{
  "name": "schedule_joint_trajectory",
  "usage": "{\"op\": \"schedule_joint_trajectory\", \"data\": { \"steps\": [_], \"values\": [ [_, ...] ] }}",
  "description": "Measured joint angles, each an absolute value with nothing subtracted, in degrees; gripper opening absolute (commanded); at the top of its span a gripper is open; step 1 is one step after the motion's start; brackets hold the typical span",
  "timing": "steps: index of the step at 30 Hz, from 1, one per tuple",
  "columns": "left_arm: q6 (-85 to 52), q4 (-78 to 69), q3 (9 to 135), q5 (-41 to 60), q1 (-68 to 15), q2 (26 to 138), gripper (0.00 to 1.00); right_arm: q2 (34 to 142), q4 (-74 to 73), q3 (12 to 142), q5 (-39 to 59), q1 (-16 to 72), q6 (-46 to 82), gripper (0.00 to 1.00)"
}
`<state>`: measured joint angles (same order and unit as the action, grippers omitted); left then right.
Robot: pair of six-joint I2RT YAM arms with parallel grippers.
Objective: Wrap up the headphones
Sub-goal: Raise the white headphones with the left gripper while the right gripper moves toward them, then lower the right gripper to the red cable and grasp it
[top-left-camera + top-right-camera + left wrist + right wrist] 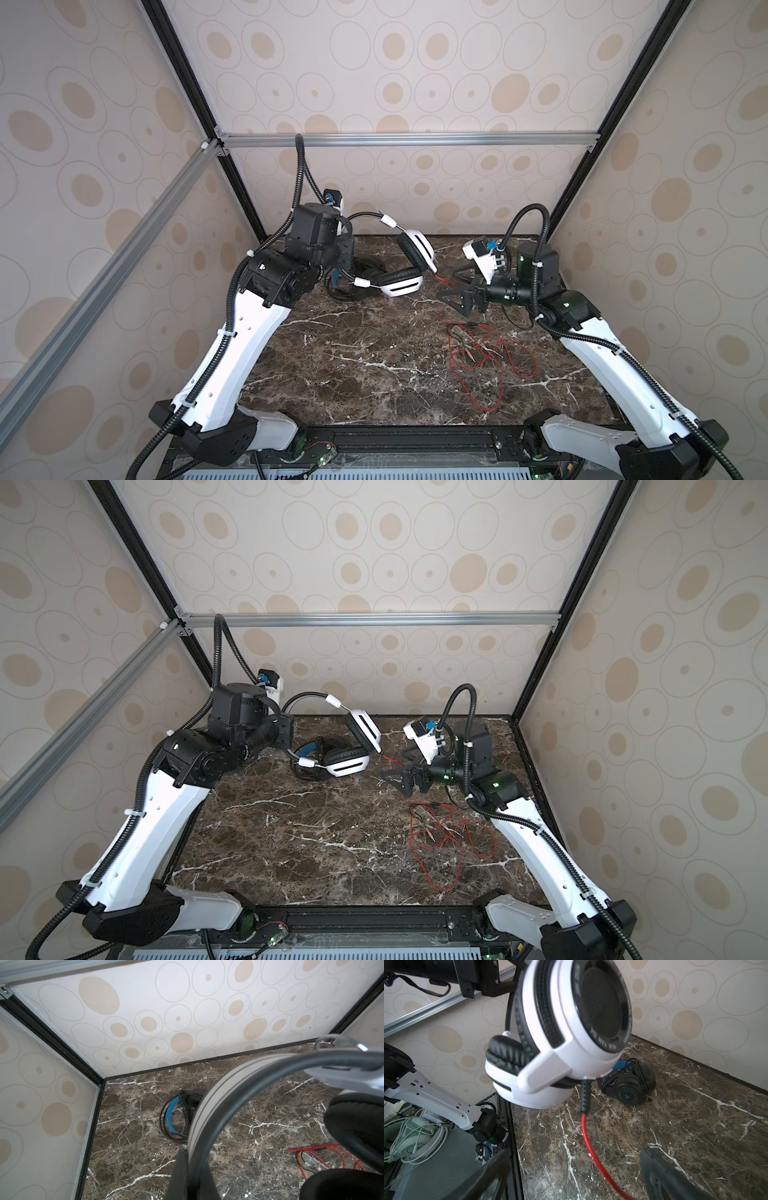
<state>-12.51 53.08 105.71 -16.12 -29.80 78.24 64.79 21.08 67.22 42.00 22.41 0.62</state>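
White headset (pixel 415 251) held up at upper centre in both top views, headband clenched in left gripper (pixel 192 1178) | red cord (pixel 587 1138) hangs from its earcup, long axis down-frame, between spread, empty jaws of right gripper (pixel 451 286); right arm nearer | black headset (pixel 629 1086) on table (pixel 695 1126) behind.

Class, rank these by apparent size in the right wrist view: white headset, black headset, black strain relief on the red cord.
Largest: white headset, being nearest the camera.
Then: black headset.
Smallest: black strain relief.

Top views look down over the whole table (pixel 374 365); both close wrist cameras catch the black headset (pixel 629 1086).
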Motion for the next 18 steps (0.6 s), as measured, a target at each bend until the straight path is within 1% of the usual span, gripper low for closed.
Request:
{"op": "schedule_joint_trajectory", "data": {
  "steps": [7, 13, 18],
  "values": [
    [-12.53, 55.40, 112.20, -14.13, -28.27, 81.08, 0.00, 65.08, 18.15, 64.79, 41.47, 22.31, 1.04, 0.99],
    [-12.60, 56.82, 116.81, -12.97, -27.99, 81.65, 0.00, 66.11, 8.29, 58.61, 39.57, 19.97, 5.30, 0.93],
    [-13.04, 57.91, 119.70, -12.10, -27.90, 81.54, 0.00, 70.06, 2.50, 55.57, 39.20, 19.03, 8.38, 0.92]
  ]
}}
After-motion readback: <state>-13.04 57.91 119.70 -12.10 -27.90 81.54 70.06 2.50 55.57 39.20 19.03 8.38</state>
